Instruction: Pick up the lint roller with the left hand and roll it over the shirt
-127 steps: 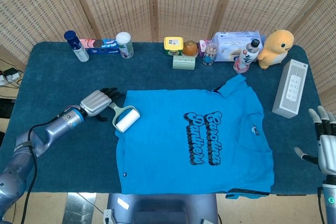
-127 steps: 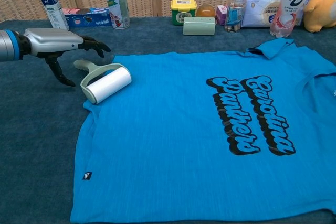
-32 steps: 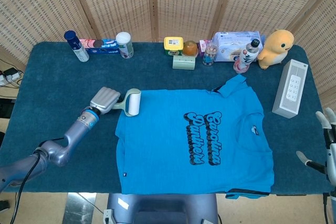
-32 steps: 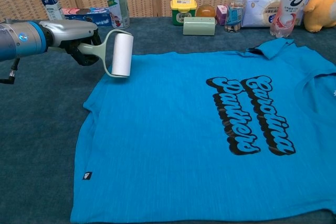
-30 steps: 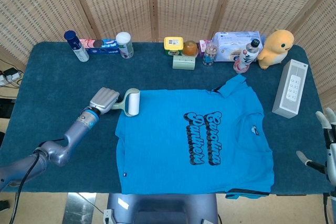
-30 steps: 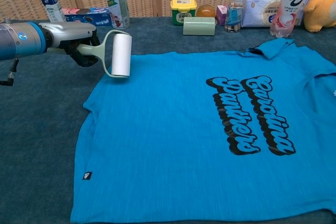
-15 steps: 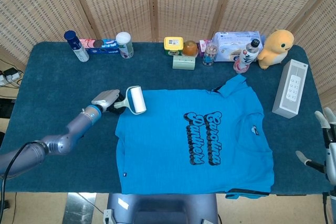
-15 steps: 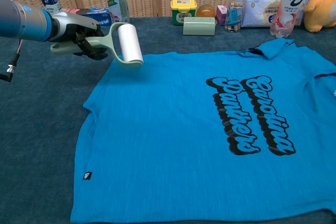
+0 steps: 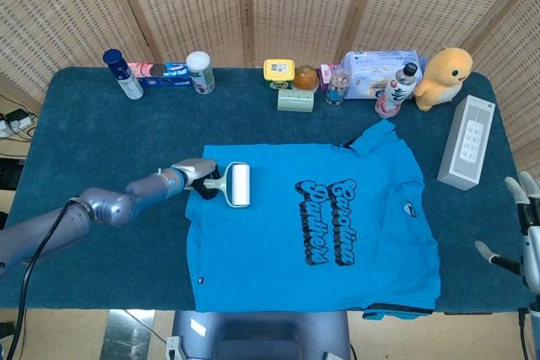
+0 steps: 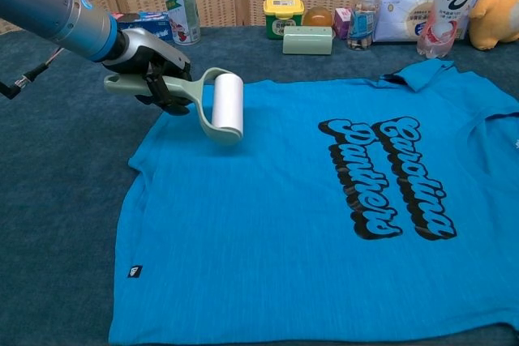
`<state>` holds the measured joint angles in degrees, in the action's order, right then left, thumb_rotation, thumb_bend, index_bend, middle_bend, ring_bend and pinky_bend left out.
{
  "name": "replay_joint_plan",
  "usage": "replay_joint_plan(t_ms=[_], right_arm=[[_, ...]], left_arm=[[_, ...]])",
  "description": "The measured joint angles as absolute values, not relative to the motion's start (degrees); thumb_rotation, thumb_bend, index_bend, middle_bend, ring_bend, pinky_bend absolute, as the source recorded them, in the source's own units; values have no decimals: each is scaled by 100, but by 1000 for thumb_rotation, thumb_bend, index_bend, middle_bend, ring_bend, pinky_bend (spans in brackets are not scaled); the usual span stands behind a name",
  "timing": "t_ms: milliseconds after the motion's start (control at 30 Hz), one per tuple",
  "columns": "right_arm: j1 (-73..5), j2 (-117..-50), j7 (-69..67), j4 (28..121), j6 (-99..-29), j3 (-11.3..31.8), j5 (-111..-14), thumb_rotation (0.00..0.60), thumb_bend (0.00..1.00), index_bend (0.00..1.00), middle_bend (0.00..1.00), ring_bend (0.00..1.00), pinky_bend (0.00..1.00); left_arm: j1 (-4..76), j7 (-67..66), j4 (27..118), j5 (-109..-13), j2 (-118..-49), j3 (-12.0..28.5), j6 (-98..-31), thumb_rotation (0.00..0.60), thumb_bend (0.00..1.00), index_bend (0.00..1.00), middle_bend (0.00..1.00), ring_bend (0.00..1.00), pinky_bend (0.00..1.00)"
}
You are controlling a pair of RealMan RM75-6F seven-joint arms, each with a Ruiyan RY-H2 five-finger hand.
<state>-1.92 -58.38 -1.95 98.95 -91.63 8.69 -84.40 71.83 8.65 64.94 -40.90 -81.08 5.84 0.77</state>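
A blue shirt (image 9: 312, 225) (image 10: 324, 216) with black lettering lies flat on the dark blue table (image 9: 93, 124). My left hand (image 9: 196, 174) (image 10: 146, 70) grips the pale green handle of the lint roller (image 9: 239, 184) (image 10: 225, 107). The white roll sits over the shirt's upper left part, near the hem; whether it touches the fabric I cannot tell. My right hand (image 9: 523, 233) shows at the far right edge of the head view, off the table, fingers spread and holding nothing.
Along the back edge stand bottles (image 9: 123, 73), a toothpaste box (image 9: 164, 73), a white can (image 9: 200, 72), small jars (image 9: 279, 73), a wipes pack (image 9: 375, 69) and a yellow plush toy (image 9: 445, 76). A white box (image 9: 467, 141) lies right of the shirt.
My left hand has carried the lint roller rightward and toward the front, from the shirt's left edge onto its upper left area. The right hand stays put.
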Motion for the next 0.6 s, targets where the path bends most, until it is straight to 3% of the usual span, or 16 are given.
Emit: replay_joint_plan(t_ms=[367,600], right_arm=[[-208,-5793,-368,9845,-9110,872,-8422,600,0,57,0,0,0],[-196,-5785,-381,9850,-9144,870,-8440,600,0,57,0,0,0]], left_arm=[[7730,1868,5975,-4082,-8258,354,1480,600,790,962,1000,970,1000],[7771,2137,5743,-4359,-8336,392,1772,600,792,961,1000,970,1000]])
